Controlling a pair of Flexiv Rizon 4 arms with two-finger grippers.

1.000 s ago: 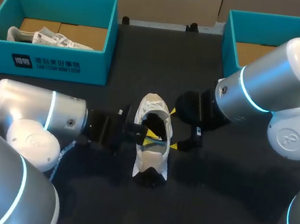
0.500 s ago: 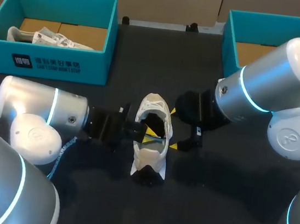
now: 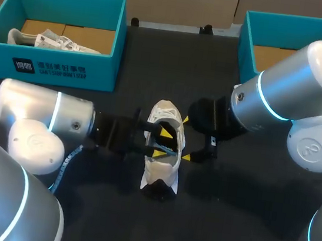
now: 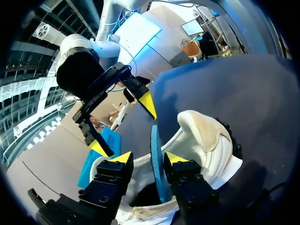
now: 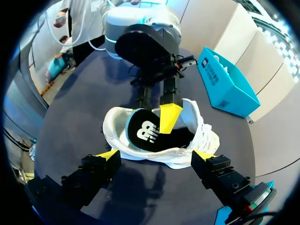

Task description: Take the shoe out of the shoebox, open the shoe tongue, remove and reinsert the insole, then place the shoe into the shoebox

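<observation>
Change: the left gripper (image 3: pixel 161 143) has spread its yellow tips wider than a second ago, and its arm has shifted slightly toward the top of the head view, so the tips now sit inside the mouth of the shoe (image 3: pixel 160 169).
Left jaws: released. The insole (image 4: pixel 155 165) stands on edge between them. In the left wrist view one finger lies close against it and the other stands apart, so it is not gripped.
Right jaws: released and spread wide, unmoved over the second. The right gripper (image 3: pixel 186 139) has its tips just beside the shoe's right flank, at the middle of the head view.
Shoe: on the table (image 3: pixel 242 226), at the centre of the head view, between the two grippers.
Insole: tilted up in the shoe's opening, partly inside and partly above the collar, not lying flat.
Boxes: the left box (image 3: pixel 58 70) at upper left holds another shoe. The right box (image 3: pixel 248 46) is at upper right.
Meaning: the task is probably in the insole step. The insole is free, so the left jaws need a fresh hold or a push to seat it.
Risk: the loose insole could tip or fold.
</observation>
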